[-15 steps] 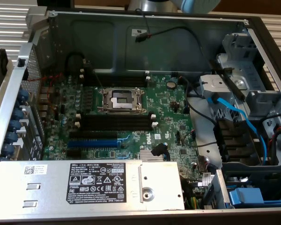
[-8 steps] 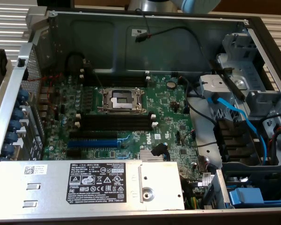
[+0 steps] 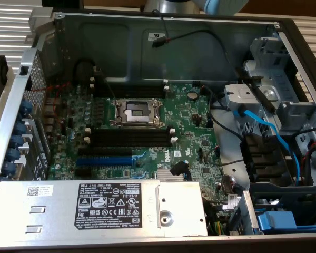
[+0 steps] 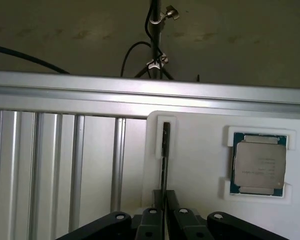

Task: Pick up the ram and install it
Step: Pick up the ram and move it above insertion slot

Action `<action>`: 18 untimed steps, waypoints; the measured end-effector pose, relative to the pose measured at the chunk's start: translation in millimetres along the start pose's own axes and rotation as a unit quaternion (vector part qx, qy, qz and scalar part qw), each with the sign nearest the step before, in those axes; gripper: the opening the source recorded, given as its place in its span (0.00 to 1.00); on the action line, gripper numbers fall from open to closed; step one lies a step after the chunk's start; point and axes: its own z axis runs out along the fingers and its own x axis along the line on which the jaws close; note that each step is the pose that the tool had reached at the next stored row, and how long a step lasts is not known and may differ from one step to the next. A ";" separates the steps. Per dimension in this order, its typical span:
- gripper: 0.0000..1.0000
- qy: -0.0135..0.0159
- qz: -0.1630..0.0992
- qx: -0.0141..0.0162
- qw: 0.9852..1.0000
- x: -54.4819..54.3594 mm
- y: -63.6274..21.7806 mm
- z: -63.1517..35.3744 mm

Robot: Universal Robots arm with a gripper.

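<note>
Gripper: your gripper (image 4: pixel 164 196) sits low over the white tray (image 4: pixel 200 175); its two black fingers (image 4: pixel 174 205) are drawn in onto the ram, one against each flat face
Ram: the ram (image 4: pixel 165 145) stands on its long edge in a narrow slot of the tray; you see it edge-on, as a thin dark strip; one end lies inside the slot's raised white frame, the other runs between the fingers
Ram's seat: the angle is poor here, but the stick appears to rest in the slot rather than hang clear of it
Slot's place: near the tray's corner; close to the tray edge that borders the ribbed metal panel (image 4: pixel 50 170), and just short of the aluminium rail (image 4: pixel 140 92)
Processor: a processor chip (image 4: pixel 260 165) lies flat in its own recess of the tray, apart from the ram
Beyond the rail: a thin stand (image 4: pixel 154 30) with clamps; a black cable (image 4: pixel 25 57)
Computer case: in the exterior view the computer case (image 3: pixel 121 37) lies open; the motherboard (image 3: pixel 195 116) covers its floor
Socket: the processor socket (image 3: pixel 136 112) sits mid-board
Memory slots: black memory slots (image 3: pixel 129 138) with white end clips run just beside the socket, on the side toward the power supply (image 3: pixel 95 208)
Case's near edge: the power supply lies along it, label up
</note>
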 end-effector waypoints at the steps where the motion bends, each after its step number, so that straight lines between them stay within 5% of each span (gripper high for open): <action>1: 0.15 0.000 0.000 0.000 1.000 0.0 0.0 0.0; 6: 0.15 0.000 0.000 0.000 1.000 0.0 0.0 0.0; 12: 0.15 0.004 0.000 0.000 1.000 0.0 0.0 0.0; 15: 0.15 0.008 0.000 -0.001 1.000 0.0 0.0 0.0; 18: 0.15 0.009 0.000 -0.001 1.000 0.0 0.0 -0.1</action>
